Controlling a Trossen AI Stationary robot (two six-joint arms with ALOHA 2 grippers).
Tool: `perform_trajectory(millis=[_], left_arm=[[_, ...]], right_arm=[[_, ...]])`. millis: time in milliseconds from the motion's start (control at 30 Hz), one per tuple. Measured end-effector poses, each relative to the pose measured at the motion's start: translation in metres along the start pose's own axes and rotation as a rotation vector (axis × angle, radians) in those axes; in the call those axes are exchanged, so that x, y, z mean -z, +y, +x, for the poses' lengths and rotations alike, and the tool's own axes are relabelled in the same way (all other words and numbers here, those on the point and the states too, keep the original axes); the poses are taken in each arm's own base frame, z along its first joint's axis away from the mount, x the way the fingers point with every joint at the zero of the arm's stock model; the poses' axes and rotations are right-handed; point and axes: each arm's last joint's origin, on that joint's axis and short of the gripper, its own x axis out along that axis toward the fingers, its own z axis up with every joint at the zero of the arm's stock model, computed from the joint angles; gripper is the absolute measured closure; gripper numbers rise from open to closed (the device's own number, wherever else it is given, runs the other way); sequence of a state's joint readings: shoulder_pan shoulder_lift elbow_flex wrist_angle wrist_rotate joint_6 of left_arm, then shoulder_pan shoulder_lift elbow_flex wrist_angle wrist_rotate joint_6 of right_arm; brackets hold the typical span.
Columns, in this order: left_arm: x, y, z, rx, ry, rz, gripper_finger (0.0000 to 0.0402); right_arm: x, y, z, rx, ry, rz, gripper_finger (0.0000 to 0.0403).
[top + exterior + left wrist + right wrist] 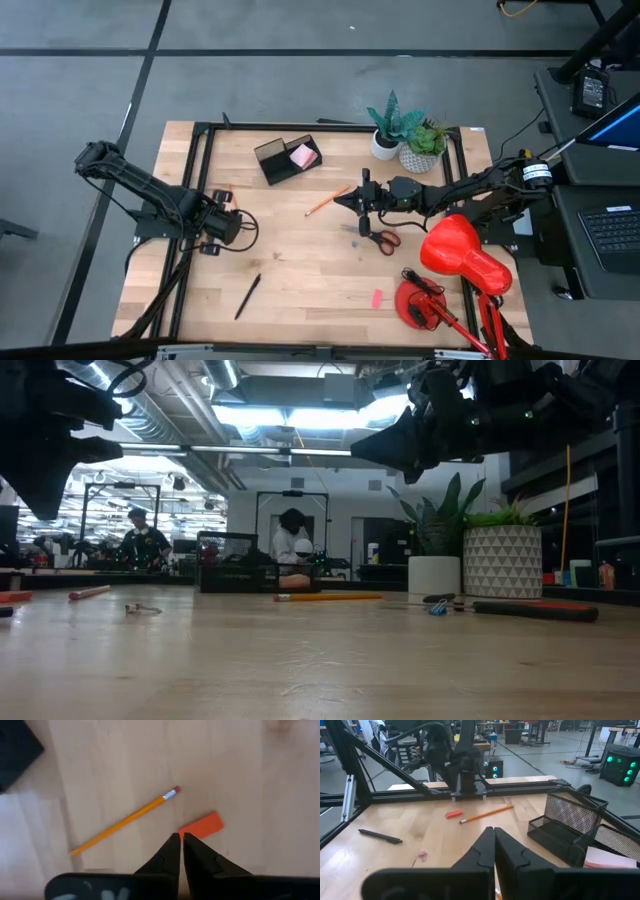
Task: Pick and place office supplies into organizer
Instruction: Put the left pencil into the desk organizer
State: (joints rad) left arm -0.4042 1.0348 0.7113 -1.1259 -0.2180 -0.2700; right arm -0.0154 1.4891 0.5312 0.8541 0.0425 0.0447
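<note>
The organizer (287,158), a dark mesh tray, stands at the table's far side with a pink sticky-note pad (303,156) in it. An orange pencil (327,200) lies mid-table, red-handled scissors (375,238) right of centre. A black pen (247,296) and a pink eraser (377,297) lie near the front edge. My left gripper (226,222) hangs shut over the table's left part, pointing down. In its wrist view an orange-red eraser (201,825) lies just past the fingertips, beside the pencil (125,822). My right gripper (345,200) is shut, held level above the table, pointing left.
Two potted plants (405,135) stand at the far right. A red desk lamp (460,262) fills the near right corner. A black frame (200,140) runs round the tabletop. People (290,545) sit in the room beyond the table. Bare wood lies between pen and scissors.
</note>
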Motion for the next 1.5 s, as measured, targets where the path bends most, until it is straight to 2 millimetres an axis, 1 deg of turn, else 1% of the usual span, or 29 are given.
perform_trajectory(millis=[267,367,567,767,867,933,1100,1167,1333,1500], left_arm=[[-0.001,0.001,0.0,-0.027,-0.008,-0.009,0.0347],[-0.005,-0.001,0.001,-0.014,-0.032,-0.016,0.0337],[-0.012,-0.006,0.006,0.042,-0.031,0.004,0.0332],[-0.03,-0.011,0.006,0.09,-0.113,0.059,0.0339],[-0.047,-0.015,0.0,0.106,-0.256,0.157,0.034],[-0.052,-0.015,-0.003,0.091,-0.293,0.239,0.034],[-0.05,-0.01,-0.003,-0.072,-0.259,0.395,0.0339],[-0.046,-0.006,-0.001,-0.088,-0.211,0.432,0.034],[-0.04,0.004,0.004,-0.098,-0.084,0.436,0.0337],[-0.039,0.011,0.01,-0.101,-0.011,0.432,0.0324]], right_arm=[[0.0,0.0,0.0,-0.001,0.0,-0.003,0.0396],[0.0,0.0,0.0,-0.001,-0.001,-0.006,0.0396],[-0.001,0.0,0.0,-0.002,-0.009,-0.027,0.0396],[-0.003,0.0,0.0,-0.001,-0.033,-0.052,0.0396],[-0.004,0.0,0.0,-0.001,-0.042,-0.055,0.0396],[-0.004,0.0,0.0,-0.001,-0.042,-0.055,0.0396],[-0.004,0.0,0.0,-0.001,-0.042,-0.054,0.0396],[-0.004,0.0,0.0,-0.001,-0.041,-0.053,0.0396],[-0.004,0.0,0.0,-0.001,-0.041,-0.052,0.0396],[-0.004,0.0,0.0,-0.001,-0.039,-0.052,0.0396]])
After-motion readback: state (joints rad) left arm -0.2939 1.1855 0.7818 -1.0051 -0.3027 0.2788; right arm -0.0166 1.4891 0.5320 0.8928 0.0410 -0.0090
